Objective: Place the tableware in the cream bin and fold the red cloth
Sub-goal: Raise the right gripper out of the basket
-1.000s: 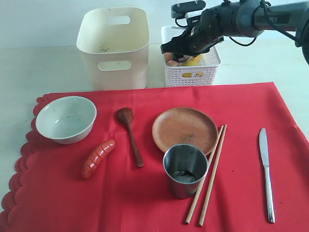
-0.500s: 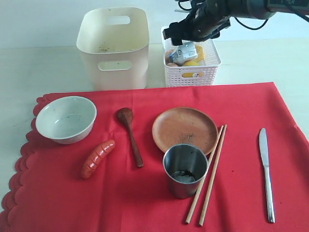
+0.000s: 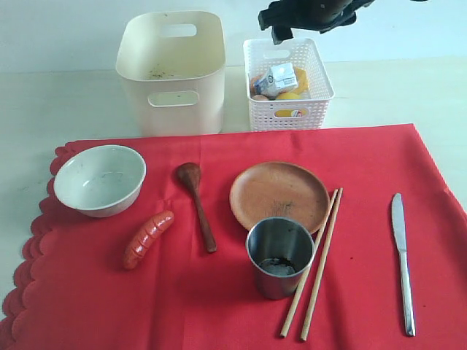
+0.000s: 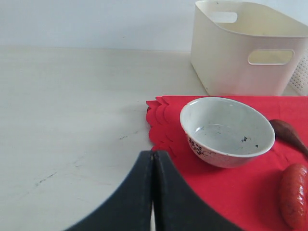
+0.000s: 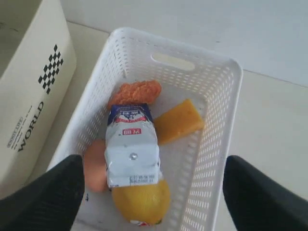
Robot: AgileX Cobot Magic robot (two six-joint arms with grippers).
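Hovering above the white lattice basket (image 5: 211, 120), the right gripper (image 5: 154, 192) has its fingers spread wide and holds nothing. The left gripper (image 4: 153, 192), fingers pressed together, hovers over bare table beside the red cloth (image 3: 219, 306), near the bowl (image 4: 226, 130). No tableware is in the cream bin (image 3: 208, 106) yet. Bowl, spoon (image 3: 189, 173), plate (image 3: 281, 191), steel cup (image 3: 279, 281), chopsticks (image 3: 321, 262) and knife (image 3: 403, 262) all lie on the flat, unfolded cloth, alongside a sausage (image 3: 148, 238). The right wrist and exterior views both show the basket's milk carton (image 5: 131, 149) clearly. Only the left wrist view shows the left gripper.
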